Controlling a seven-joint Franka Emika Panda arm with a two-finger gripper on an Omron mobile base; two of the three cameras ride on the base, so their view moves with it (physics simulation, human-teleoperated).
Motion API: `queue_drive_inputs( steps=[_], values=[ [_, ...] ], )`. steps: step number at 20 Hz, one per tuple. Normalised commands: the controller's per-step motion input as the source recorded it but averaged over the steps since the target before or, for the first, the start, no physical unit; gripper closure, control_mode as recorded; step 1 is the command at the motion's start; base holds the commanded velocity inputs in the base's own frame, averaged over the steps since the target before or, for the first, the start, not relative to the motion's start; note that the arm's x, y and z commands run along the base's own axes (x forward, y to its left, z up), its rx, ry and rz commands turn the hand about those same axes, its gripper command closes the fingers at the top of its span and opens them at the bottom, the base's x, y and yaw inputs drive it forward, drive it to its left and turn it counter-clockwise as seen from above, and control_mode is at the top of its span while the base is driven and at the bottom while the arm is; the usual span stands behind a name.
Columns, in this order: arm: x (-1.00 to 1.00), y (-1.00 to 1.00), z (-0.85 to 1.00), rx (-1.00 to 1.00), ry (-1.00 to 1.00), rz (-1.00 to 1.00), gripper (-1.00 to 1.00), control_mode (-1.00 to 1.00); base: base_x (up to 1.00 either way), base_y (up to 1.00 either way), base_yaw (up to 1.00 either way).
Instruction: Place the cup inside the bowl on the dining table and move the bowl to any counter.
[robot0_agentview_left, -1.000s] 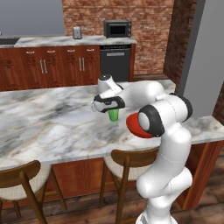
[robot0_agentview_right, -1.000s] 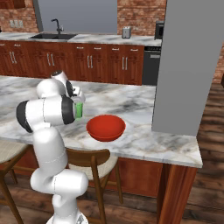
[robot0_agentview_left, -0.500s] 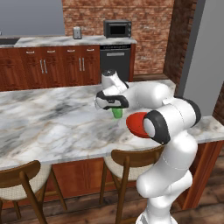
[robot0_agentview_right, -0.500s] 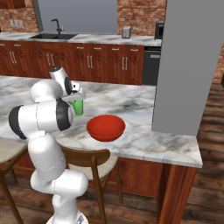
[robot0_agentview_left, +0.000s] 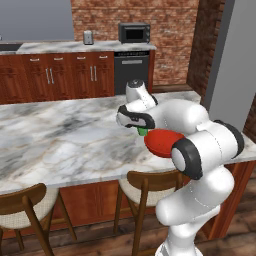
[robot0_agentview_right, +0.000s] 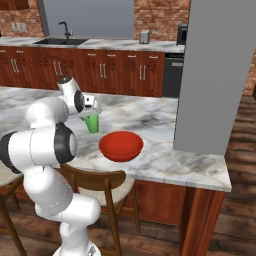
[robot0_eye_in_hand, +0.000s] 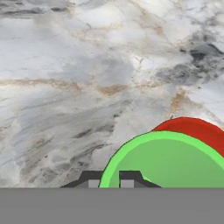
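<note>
Desk: polished white marble, grey-veined, on a reddish wood base. Bowl on it: glossy red, smooth. Cup beside the bowl: plain green, matt plastic look. Stools below the desk: wood, cream seats.

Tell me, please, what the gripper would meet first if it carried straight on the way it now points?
The gripper points downward, shut on the cup. Straight on, the cup's base would probably meet the marble of the dining table just beside the bowl, though the hand view suggests the bowl's rim lies close.
</note>
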Motion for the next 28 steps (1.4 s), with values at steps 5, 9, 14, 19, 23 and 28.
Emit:
queue_drive_inputs(
  steps=[5, 9, 14, 19, 23, 28],
  values=[
    [-0.22, -0.44, 0.05, 0.0, -0.01, 0.0, 1.0, -1.0, 0.0, 0.0, 0.0],
    [-0.19, -0.42, 0.01, 0.0, -0.02, 0.01, 1.0, -1.0, 0.0, 0.0, 0.0],
    [-0.04, -0.38, 0.0, 0.0, -0.02, 0.02, 1.0, -1.0, 0.0, 0.0, 0.0],
    [0.0, -0.26, 0.0, 0.0, 0.0, 0.04, 1.0, -1.0, 0.0, 0.0, 0.0],
    [0.0, -0.29, 0.0, 0.0, 0.0, 0.05, 1.0, -1.0, 0.0, 0.0, 0.0],
    [0.0, -0.26, -0.01, 0.0, 0.0, 0.04, 1.0, -1.0, 0.0, 0.0, 0.0]
  ],
)
